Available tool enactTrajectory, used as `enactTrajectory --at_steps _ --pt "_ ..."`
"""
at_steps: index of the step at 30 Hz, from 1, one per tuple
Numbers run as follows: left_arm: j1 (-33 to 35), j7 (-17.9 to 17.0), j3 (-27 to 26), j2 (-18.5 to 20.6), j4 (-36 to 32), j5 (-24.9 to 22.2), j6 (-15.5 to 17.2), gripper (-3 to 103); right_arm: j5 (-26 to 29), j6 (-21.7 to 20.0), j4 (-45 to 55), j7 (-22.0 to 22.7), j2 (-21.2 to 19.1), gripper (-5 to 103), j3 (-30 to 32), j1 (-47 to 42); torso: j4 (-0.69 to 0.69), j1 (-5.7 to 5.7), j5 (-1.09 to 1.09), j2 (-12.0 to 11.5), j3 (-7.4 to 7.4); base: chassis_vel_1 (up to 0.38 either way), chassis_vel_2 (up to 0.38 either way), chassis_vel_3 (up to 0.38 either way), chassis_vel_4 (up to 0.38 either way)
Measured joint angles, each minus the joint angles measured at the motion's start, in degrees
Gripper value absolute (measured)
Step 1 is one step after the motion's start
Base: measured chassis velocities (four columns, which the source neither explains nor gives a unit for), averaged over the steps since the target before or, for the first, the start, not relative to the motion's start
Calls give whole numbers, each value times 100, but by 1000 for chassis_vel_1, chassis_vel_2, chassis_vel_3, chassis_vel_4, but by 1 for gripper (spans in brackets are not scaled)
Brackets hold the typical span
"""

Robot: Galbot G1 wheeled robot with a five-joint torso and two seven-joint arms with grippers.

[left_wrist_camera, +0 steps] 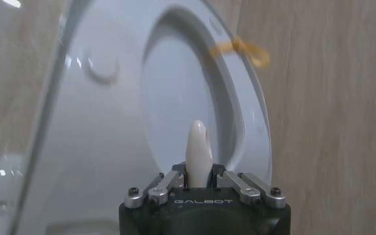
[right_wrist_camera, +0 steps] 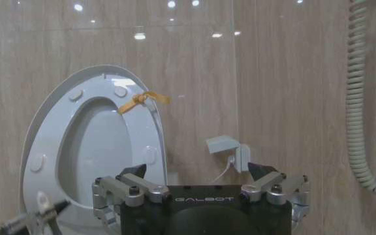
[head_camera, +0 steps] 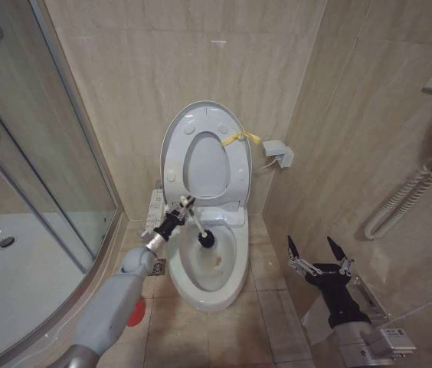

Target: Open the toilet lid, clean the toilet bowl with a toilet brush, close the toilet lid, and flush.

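The toilet lid (head_camera: 204, 165) stands raised against the back wall with the seat ring in front of it. A yellow strap (head_camera: 240, 138) hangs at its rim. Below lies the open toilet bowl (head_camera: 217, 282), slightly stained inside. My left gripper (head_camera: 179, 211) is shut on the thin white handle (left_wrist_camera: 199, 142) of the toilet brush, whose dark head (head_camera: 206, 240) sits low at the bowl's rear. The left wrist view looks past the left gripper (left_wrist_camera: 199, 177) at the lid (left_wrist_camera: 103, 127). My right gripper (head_camera: 317, 251) hangs open right of the bowl, holding nothing, and faces the lid (right_wrist_camera: 57, 103).
A glass shower enclosure (head_camera: 55, 153) and white shower tray (head_camera: 17, 276) fill the left. A red cup holder (head_camera: 138, 313) stands on the floor under my left arm. A wall box (head_camera: 279, 152) and coiled hose (head_camera: 404, 195) are on the right wall.
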Motion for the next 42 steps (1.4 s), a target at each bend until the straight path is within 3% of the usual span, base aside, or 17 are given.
enactTrajectory --at_steps 6,20,35,42 --pt "-210 274 85 -153 871 507 -437 22 0 0 0 0 0 100 0 0 2 0 0 0 0 0 0 0 0" --pt "-255 702 -38 -486 1826 1211 -970 22 0 0 0 0 0 100 0 0 0 0 -1 1 -1 0 0 0 0" --pt "-2 273 -287 -655 1245 935 -1298 22 0 0 0 0 0 100 0 0 0 0 -1 1 -1 0 0 0 0" --pt "102 219 -69 -736 1030 829 -1183 22 0 0 0 0 0 100 0 0 0 0 -1 1 0 0 0 0 0"
